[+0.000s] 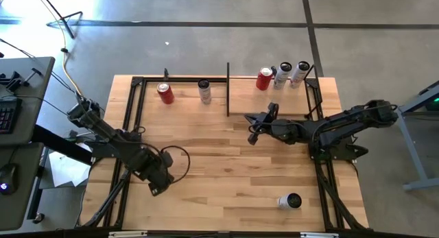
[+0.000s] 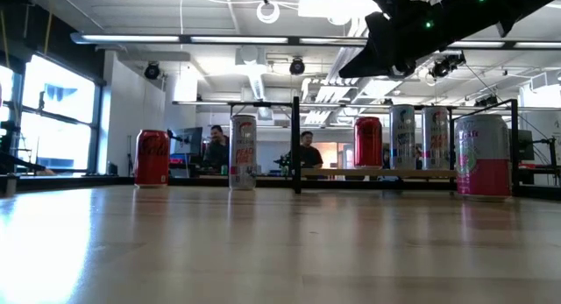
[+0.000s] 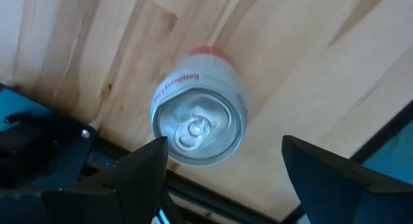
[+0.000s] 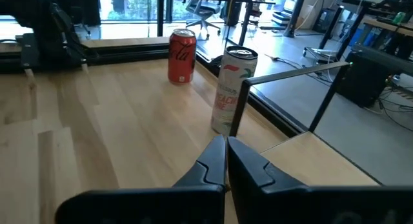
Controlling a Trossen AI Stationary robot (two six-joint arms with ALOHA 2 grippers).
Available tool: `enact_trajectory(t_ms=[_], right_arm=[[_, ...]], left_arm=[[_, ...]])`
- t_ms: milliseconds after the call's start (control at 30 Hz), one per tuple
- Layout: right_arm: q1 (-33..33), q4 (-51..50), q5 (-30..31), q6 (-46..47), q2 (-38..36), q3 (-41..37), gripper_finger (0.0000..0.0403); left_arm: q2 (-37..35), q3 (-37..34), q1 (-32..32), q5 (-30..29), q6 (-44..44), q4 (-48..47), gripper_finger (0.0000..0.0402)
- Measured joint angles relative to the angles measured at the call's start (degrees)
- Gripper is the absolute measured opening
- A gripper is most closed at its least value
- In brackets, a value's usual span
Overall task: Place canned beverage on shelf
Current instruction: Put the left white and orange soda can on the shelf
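Note:
A silver-topped can with a pink-and-white label [image 3: 197,124] stands upright on the tabletop beside the black frame rail. My left gripper [image 3: 222,143] points straight down over it, open, with a finger on either side and clear of it. In the high view my left gripper [image 1: 159,182] hides this can. The shelf [image 1: 274,101] is the raised plank at the far right, with its black upright plate [image 1: 228,90] at the left end. My right gripper [image 1: 252,128] hovers shut just near of the shelf, holding nothing.
Three cans [image 1: 282,75] stand along the shelf's far edge. A red can [image 1: 164,92] and a white can [image 1: 204,90] stand on the tabletop left of the plate. Another pink-and-white can [image 1: 290,201] stands near the front right. A black frame [image 1: 130,128] borders the table.

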Motion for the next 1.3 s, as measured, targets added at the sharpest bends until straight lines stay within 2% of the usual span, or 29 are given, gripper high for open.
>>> enact_trajectory(t_ms=[133,667,800,1033,1300], right_arm=[[1.3,0.1,0.4,0.1,0.0,0.0,0.0],[6.2,0.2,3.6,0.3,0.0,0.0,0.0],[6.7,0.3,4.9,0.3,0.0,0.0,0.0],[6.9,0.3,5.1,0.3,0.0,0.0,0.0],[6.9,0.3,5.1,1.1,0.0,0.0,0.0]], left_arm=[[-0.2,-0.7,-1.2,-3.3,-2.9,-0.3,0.0294],[-1.0,-7.0,-2.5,-4.2,-12.0,3.9,0.0294],[-0.9,-7.1,-2.7,-4.4,-15.0,3.9,0.0294],[-0.8,-6.9,-2.9,-4.3,-15.3,4.5,0.0294],[-0.5,-3.5,-2.9,-4.4,-16.3,4.2,0.0294]])
